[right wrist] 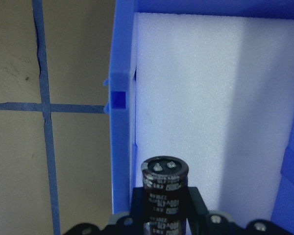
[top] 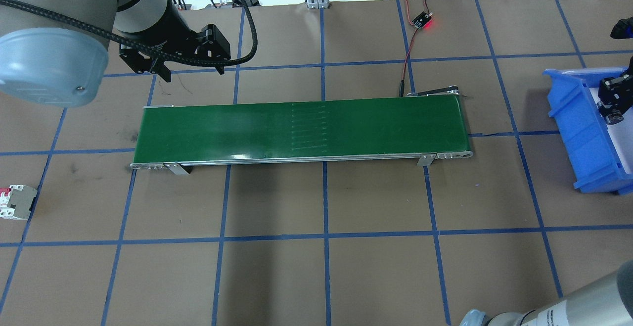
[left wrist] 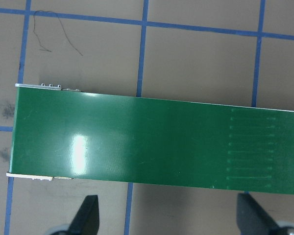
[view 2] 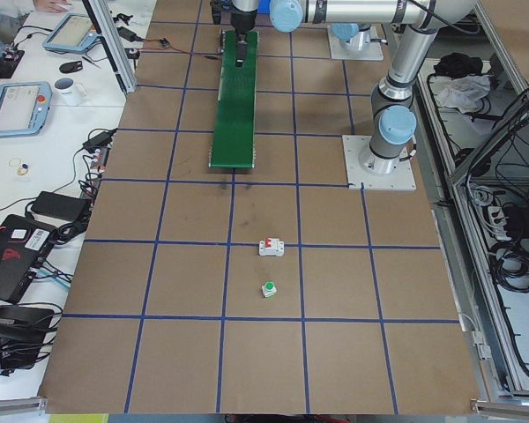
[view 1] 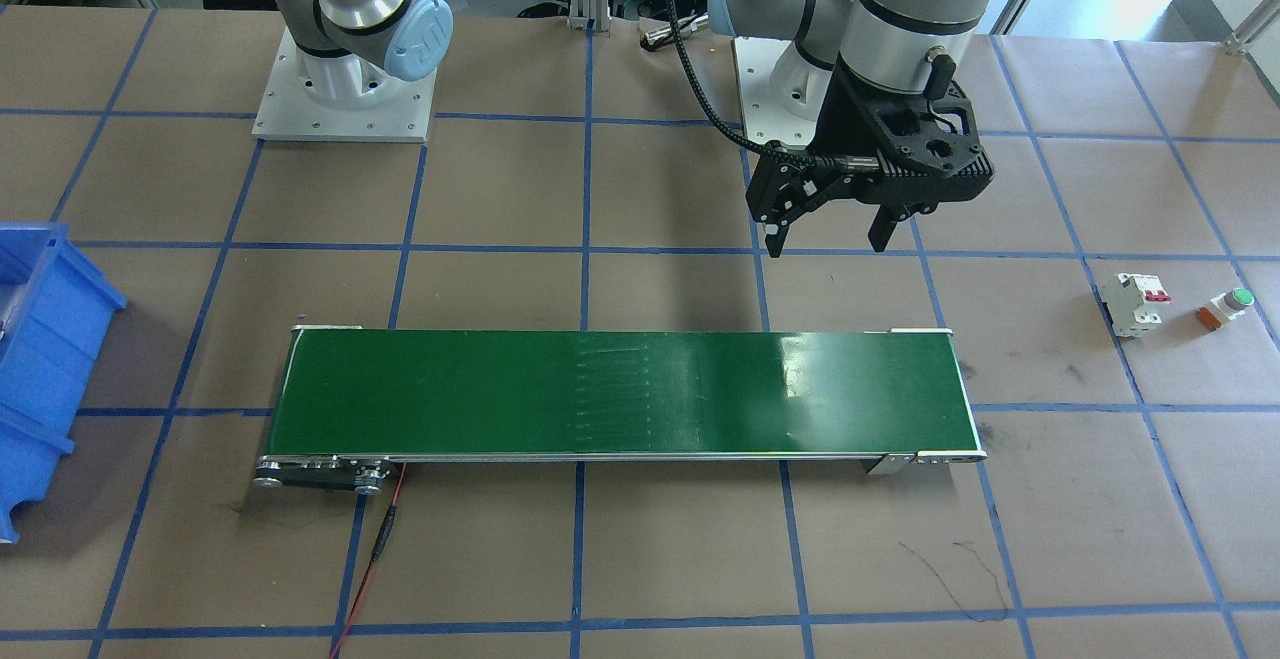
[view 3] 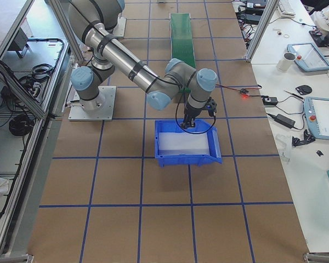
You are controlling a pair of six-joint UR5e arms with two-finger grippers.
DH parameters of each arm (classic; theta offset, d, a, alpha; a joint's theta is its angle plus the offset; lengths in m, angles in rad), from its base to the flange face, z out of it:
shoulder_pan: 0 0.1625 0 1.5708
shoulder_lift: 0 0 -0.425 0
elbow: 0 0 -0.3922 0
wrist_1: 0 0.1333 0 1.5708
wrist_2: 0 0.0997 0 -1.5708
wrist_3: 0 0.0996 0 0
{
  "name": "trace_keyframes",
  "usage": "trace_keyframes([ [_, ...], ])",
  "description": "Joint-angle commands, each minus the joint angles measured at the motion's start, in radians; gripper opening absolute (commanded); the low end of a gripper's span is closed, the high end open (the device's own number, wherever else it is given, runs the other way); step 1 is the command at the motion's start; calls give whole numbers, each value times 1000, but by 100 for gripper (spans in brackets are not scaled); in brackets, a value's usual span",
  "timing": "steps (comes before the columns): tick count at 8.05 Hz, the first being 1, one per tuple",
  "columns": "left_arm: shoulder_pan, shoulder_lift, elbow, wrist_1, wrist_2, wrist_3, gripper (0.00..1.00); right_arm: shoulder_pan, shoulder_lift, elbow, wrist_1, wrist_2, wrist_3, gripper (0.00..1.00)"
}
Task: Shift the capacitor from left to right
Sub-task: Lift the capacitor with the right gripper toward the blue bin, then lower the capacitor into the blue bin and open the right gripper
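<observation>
The capacitor, a stubby black cylinder with light markings and a silvery top, sits between the fingers of my right gripper, which is shut on it. It hangs over the white foam floor of the blue bin, near the bin's wall. The right gripper also shows over the bin in the overhead view and the exterior right view. My left gripper is open and empty, held above the table beside the left end of the green conveyor. It also shows in the overhead view.
A white circuit breaker with red switches and a green-capped push button lie on the table at my far left. The blue bin stands at my right. A red-lit control board and its wires lie beyond the conveyor.
</observation>
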Motion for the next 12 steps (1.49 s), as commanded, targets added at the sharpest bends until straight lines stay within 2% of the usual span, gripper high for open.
trace_keyframes([
  [1,0,0,0,0,0,-1,100,-29,-10,-7,-4,-11,-42,0],
  [2,0,2,0,0,0,0,100,-63,-21,-3,-4,-9,-94,0],
  [7,0,0,0,0,0,-1,100,-71,25,0,-35,-54,-53,0],
  [11,0,2,0,0,0,-1,100,-69,77,3,-157,-37,-76,0],
  [12,0,2,0,0,0,-1,100,-69,86,4,-168,-2,-81,0],
])
